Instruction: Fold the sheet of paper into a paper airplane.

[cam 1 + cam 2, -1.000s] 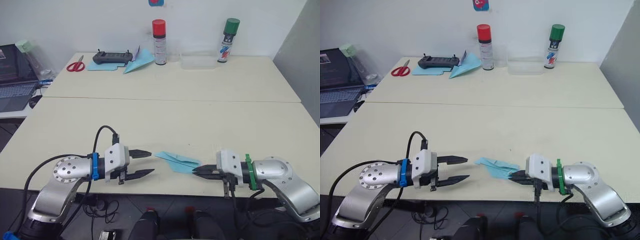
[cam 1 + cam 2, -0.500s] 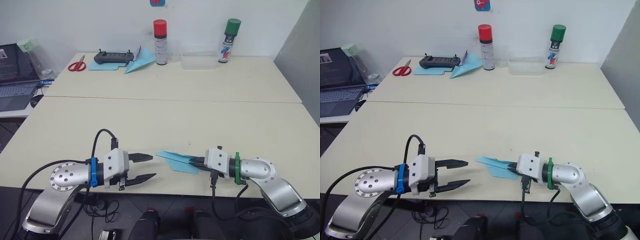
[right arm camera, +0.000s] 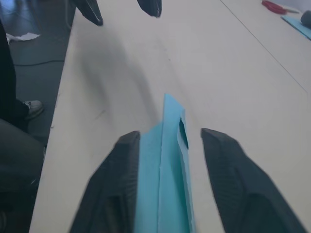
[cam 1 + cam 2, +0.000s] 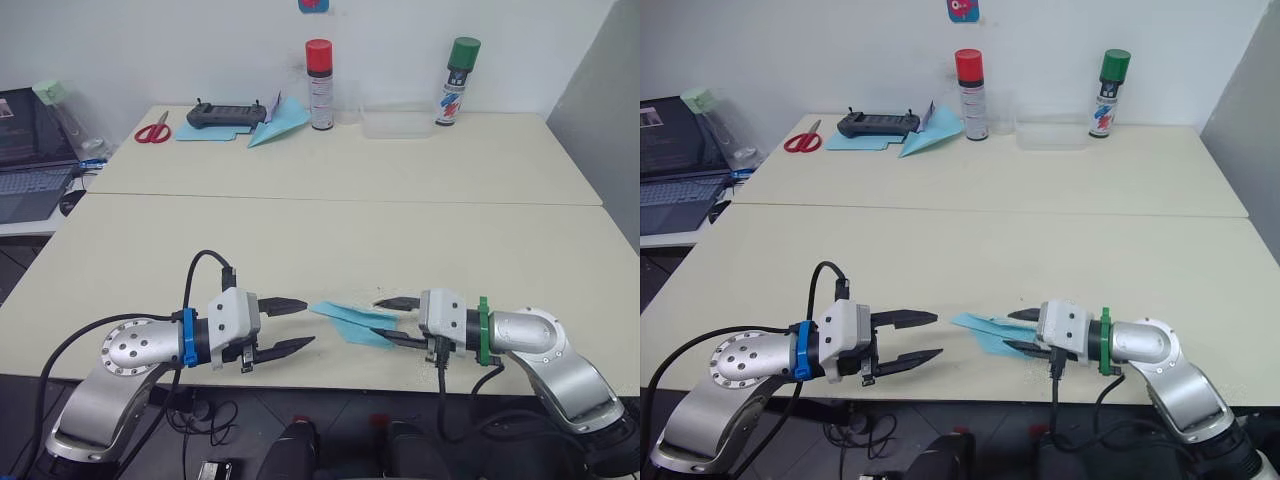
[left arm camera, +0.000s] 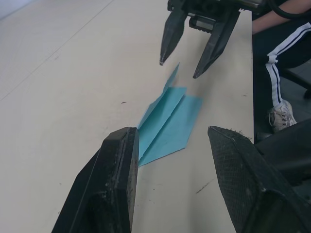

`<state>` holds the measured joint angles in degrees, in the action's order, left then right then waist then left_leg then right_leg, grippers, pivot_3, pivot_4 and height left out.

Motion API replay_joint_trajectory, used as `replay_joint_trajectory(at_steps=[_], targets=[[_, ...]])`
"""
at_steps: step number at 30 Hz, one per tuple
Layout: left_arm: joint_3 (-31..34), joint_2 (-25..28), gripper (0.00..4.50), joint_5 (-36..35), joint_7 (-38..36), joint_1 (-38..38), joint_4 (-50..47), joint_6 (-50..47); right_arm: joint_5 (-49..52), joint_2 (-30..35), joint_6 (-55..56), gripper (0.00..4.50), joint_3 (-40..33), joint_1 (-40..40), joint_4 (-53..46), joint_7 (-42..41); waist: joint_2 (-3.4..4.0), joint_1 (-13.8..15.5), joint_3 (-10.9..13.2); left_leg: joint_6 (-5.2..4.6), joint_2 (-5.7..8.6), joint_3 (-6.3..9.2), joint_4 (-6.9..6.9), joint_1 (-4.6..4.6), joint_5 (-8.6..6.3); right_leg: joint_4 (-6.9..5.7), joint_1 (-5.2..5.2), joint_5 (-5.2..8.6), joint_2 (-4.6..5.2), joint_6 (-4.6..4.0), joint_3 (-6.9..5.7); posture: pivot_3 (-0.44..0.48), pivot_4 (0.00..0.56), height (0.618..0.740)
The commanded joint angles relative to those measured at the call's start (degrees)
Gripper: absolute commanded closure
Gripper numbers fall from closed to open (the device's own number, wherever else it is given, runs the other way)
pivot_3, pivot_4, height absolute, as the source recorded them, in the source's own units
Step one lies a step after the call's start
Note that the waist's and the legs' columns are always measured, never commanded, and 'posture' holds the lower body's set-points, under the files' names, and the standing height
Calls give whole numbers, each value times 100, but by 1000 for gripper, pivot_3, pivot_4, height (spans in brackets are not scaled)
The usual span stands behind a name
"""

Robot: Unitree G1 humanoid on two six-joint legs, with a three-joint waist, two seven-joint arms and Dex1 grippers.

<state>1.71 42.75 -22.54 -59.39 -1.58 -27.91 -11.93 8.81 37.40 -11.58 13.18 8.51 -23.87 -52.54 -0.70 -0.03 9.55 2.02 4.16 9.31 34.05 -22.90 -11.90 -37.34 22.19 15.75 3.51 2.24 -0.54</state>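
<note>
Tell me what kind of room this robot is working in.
Most likely a robotics lab or workshop. Plain cream tables stand against a white wall, with a handheld controller, red scissors and two spray cans at the back, and an open laptop on a side desk.

right claw (image 4: 398, 319) now open

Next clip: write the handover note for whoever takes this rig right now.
Left end effector: open, empty, facing the paper airplane's nose.
Right end effector: open, fingers either side of the tail, not clamped.
Paper airplane: lies folded on the near table, between both end effectors.
Done: dart shape is formed.
Left: probably check the wings, then withdraw.
</note>
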Motion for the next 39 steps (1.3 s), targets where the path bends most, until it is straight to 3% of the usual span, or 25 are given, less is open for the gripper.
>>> replay_joint_trajectory(at_steps=[1,9,10,14,19,20,26,32,39], targets=[[-19,-11,1932,-97,36,84,-259,46,-235,-95,38,1163,93,100,154,172,0,-1,0,0,0,0,0,0,0,-1,0,0,0,0,0,0,150,740],[-57,-42,1932,-107,-14,153,-231,104,366,-643,-788,1163,-83,131,456,319,0,-5,0,1,0,-1,1,3,0,-12,2,0,-2,-2,4,0,150,740],[-74,-49,1932,-89,-33,169,-210,147,414,-674,-854,1326,-75,146,491,287,0,-5,0,1,0,0,2,4,0,-15,2,1,-2,-2,5,0,150,740],[-119,-68,1932,-81,-45,214,-166,204,-30,-543,-367,2421,163,182,745,198,0,-5,0,0,4,-3,6,5,0,-25,3,2,-2,-3,4,0,150,740],[-114,-58,1932,-84,-26,201,-95,248,-408,-419,340,4331,308,194,947,158,0,-7,0,0,4,-7,8,8,0,-32,5,2,-4,-3,1,0,150,740],[-117,-65,1932,-82,-14,205,-84,243,-389,-463,359,4447,271,200,988,196,0,-7,0,0,4,-8,8,8,0,-32,5,2,-4,-3,1,0,150,740],[-110,-124,1932,-133,50,256,-70,161,156,-709,-200,4447,-17,248,929,235,0,-7,0,1,3,-5,15,8,0,-39,4,2,-5,-3,3,0,150,740],[307,106,1932,-595,-130,235,191,-277,1692,-1265,-3246,4447,-676,435,642,904,1,-7,0,1,1,9,17,10,0,-58,11,6,-6,-13,13,0,150,740],[454,96,1932,-1206,197,505,106,-1266,2017,-1452,-4227,4447,-1150,618,1078,1429,1,-9,0,0,6,2,18,10,0,-61,8,10,-6,-17,7,0,150,740]])
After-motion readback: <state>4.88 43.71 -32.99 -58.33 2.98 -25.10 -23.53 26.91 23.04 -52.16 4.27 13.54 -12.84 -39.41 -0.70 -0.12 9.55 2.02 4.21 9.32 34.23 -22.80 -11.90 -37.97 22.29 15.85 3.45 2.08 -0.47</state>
